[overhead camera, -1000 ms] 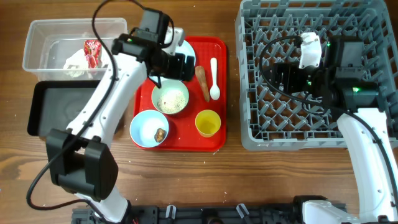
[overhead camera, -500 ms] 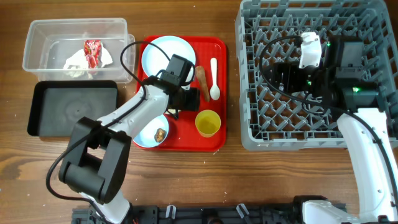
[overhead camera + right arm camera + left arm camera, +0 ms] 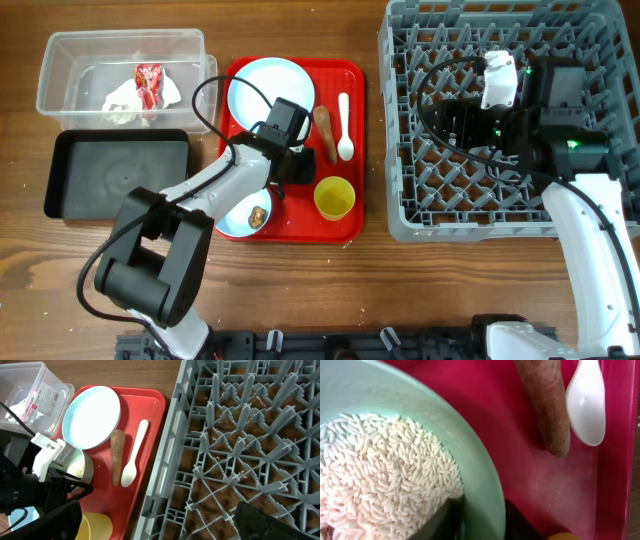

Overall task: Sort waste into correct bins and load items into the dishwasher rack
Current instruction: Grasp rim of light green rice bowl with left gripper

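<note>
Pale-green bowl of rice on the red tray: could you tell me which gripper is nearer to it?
Left. The left gripper straddles the rim of the pale-green bowl, one finger inside, one outside. The right gripper is far off, above the dishwasher rack.

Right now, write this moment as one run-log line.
left gripper: straddles green bowl rim | bowl: rice | right gripper: above rack | tub: wrapper, napkin
</note>
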`<state>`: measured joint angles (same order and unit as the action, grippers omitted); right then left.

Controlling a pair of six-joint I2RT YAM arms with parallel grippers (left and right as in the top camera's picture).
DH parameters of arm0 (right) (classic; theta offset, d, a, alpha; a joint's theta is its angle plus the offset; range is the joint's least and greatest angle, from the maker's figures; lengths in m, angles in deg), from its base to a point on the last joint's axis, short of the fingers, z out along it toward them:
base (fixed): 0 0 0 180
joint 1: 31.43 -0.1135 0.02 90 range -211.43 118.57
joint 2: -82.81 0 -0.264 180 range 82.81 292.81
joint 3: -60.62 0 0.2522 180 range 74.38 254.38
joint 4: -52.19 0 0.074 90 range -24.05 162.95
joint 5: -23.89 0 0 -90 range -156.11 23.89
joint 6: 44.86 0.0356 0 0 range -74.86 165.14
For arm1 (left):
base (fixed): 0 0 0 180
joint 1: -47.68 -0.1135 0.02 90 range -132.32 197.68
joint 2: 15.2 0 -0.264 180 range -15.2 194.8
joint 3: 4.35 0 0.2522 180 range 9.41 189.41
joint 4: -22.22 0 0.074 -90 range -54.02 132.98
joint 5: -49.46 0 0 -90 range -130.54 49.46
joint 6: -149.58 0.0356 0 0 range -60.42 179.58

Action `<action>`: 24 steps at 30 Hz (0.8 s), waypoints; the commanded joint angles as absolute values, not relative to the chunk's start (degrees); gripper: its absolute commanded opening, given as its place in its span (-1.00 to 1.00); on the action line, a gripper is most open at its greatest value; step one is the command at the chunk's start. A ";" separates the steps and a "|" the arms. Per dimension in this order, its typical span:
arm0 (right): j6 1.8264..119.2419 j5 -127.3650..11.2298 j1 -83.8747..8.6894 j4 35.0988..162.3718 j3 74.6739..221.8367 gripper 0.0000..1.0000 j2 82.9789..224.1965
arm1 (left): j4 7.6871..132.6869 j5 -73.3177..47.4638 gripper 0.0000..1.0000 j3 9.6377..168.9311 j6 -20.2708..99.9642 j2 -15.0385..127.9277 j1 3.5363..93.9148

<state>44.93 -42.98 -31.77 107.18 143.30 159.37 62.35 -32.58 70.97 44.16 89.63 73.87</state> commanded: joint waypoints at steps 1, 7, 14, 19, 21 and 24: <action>45.34 -42.01 -32.07 106.99 144.09 0.99 159.76 | 62.83 -33.10 -0.22 72.67 44.08 87.58 74.09; 45.32 -42.01 -32.07 106.99 144.07 0.99 159.76 | 62.94 -33.14 -0.72 72.80 43.66 85.31 74.09; 45.32 -42.01 -32.07 107.18 144.07 0.99 159.78 | 62.92 -33.12 -0.92 72.80 43.66 85.31 74.11; 45.32 -42.01 -32.07 107.23 144.07 0.99 159.76 | 63.75 -33.14 -0.92 74.27 43.68 85.00 74.09; 45.34 -42.01 -32.07 107.31 144.07 0.99 159.78 | 63.90 -33.25 -0.88 74.29 43.73 85.07 74.09; 45.32 -42.01 -32.07 107.31 144.07 0.99 159.76 | 64.45 -37.54 -0.51 74.22 43.70 87.56 74.48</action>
